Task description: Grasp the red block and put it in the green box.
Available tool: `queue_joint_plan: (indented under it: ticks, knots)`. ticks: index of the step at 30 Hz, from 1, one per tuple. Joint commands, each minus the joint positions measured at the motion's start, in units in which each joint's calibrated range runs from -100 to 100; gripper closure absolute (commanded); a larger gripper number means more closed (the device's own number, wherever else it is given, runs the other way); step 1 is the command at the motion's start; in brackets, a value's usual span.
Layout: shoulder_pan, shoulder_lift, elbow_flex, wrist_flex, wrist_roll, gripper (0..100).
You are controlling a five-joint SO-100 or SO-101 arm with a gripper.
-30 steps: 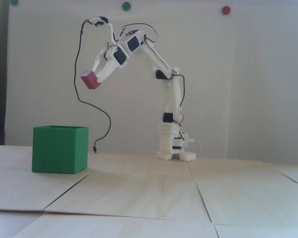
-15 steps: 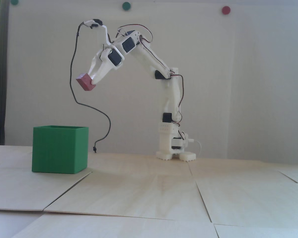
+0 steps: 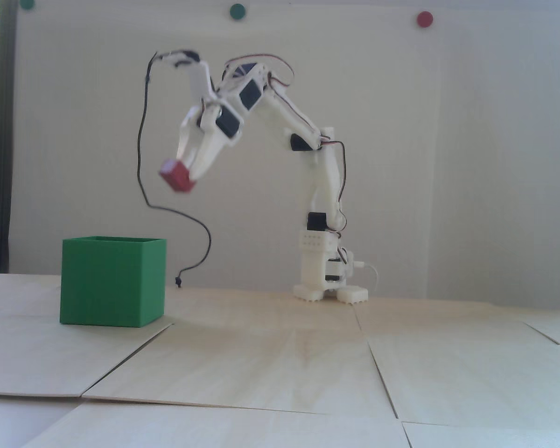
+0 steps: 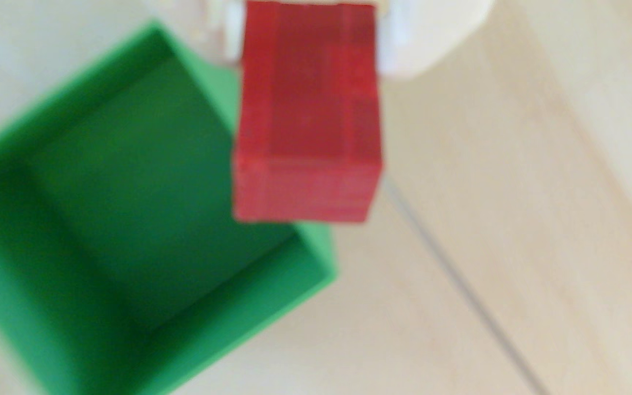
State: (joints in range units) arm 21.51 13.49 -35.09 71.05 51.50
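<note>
My white gripper (image 3: pixel 183 169) is shut on the red block (image 3: pixel 176 176) and holds it high in the air, above and just right of the green box (image 3: pixel 112 282) in the fixed view. The box stands open-topped on the wooden table at the left. In the wrist view the red block (image 4: pixel 308 121) hangs between my two white fingers (image 4: pixel 421 38) at the top edge of the picture, over the box's right corner. The green box (image 4: pixel 124 228) lies below it at the left, and its inside looks empty.
A black cable (image 3: pixel 142 140) hangs from the wrist down to the table just right of the box. The arm's base (image 3: pixel 329 280) stands at the back middle. Pale wooden boards (image 3: pixel 280 364) with seams cover the table. Round green and red dots sit on the wall.
</note>
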Motion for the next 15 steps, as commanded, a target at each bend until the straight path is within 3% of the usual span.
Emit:
queue_joint_plan:
  ticks: [1, 15]
  knots:
    - [-0.4, 3.21, -7.14, -5.96, -0.33, 98]
    - [4.18, 6.52, -10.96, -16.16, 0.03, 98]
